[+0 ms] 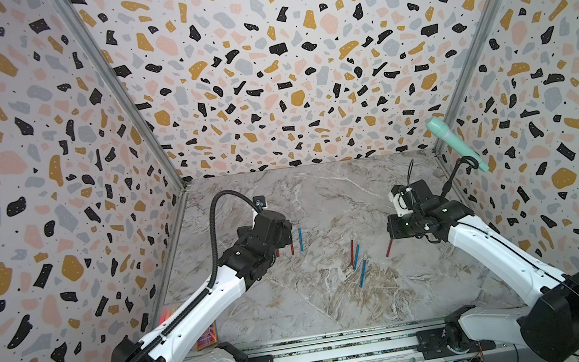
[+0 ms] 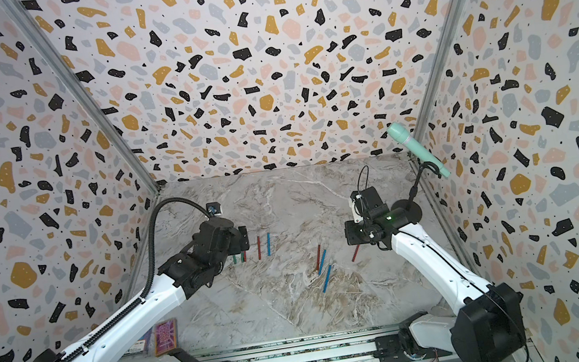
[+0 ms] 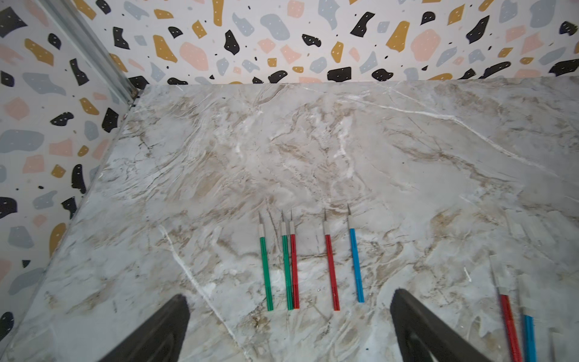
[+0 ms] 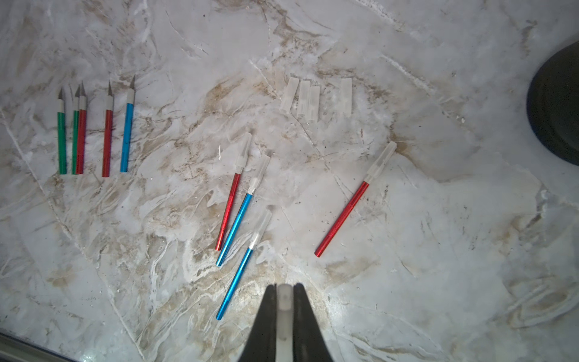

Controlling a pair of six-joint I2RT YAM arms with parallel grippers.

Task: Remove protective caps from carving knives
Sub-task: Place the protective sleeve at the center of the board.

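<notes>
Just ahead of the left claw (image 3: 288,296), whose jaws are spread wide, five uncapped carving knives (image 3: 331,269) lie in a parallel row on the surface (image 3: 407,156). Open marble reaches from the blades to the back wall (image 3: 282,40). The right claw (image 4: 285,286) is clamped on a clear cap (image 4: 284,310). Ahead of it lie four capped knives (image 4: 234,229), and beyond those four loose caps (image 4: 308,98).

Both top views are looking down over the whole table (image 1: 324,192) from its near edge; wrist cameras, closer, are sharing the uncapped carving knives (image 3: 293,266).
</notes>
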